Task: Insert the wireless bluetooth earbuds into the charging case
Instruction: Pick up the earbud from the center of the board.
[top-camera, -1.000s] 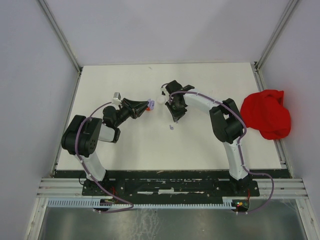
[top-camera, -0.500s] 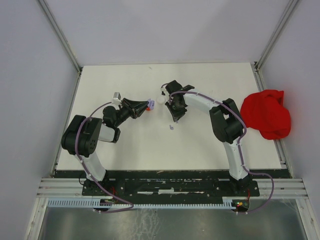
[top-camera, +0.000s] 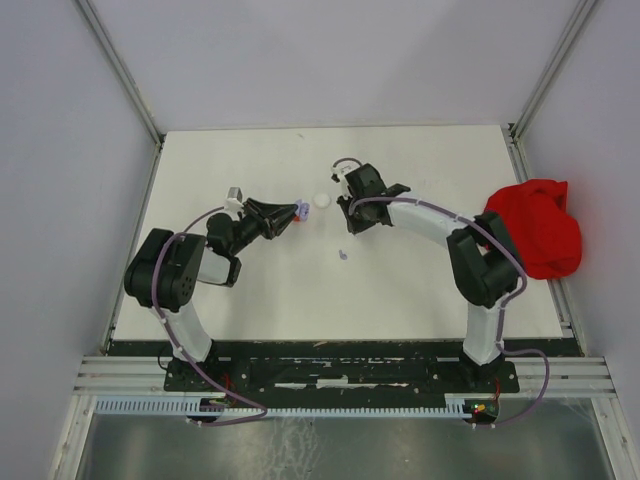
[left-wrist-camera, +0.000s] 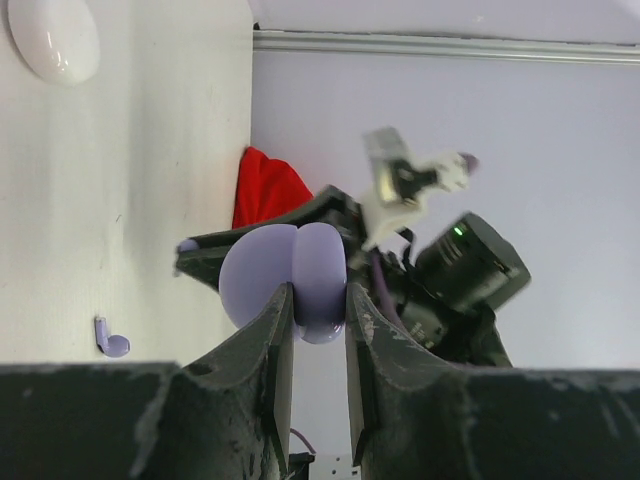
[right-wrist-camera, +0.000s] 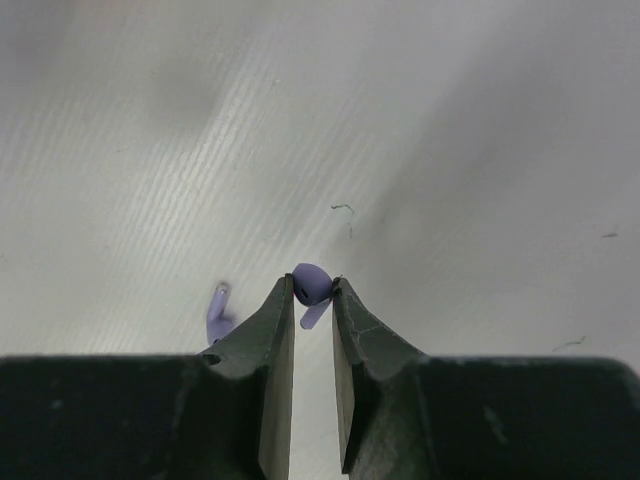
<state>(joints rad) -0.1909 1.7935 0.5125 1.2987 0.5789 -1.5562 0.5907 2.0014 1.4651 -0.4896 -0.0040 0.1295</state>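
Between our right jaws, clenched on its bulb, we are holding a purple earbud (right-wrist-camera: 311, 284) with its stem slanting toward the white table (top-camera: 420, 290), while the purple charging case (left-wrist-camera: 270, 280), clamped in our left jaws, is sitting near their left across open air.

White table (top-camera: 260, 290), plain pale grey walls (top-camera: 330, 60) on three sides, aluminium frame posts (top-camera: 118, 70) at back corners, metal rail (top-camera: 580, 375) along near edge, even light.

On the white tabletop (top-camera: 250, 300) lie a purple earbud (top-camera: 342, 256) mid-table, a white domed disc (top-camera: 321, 200) beyond it, and a red cloth (top-camera: 535, 228) at right.
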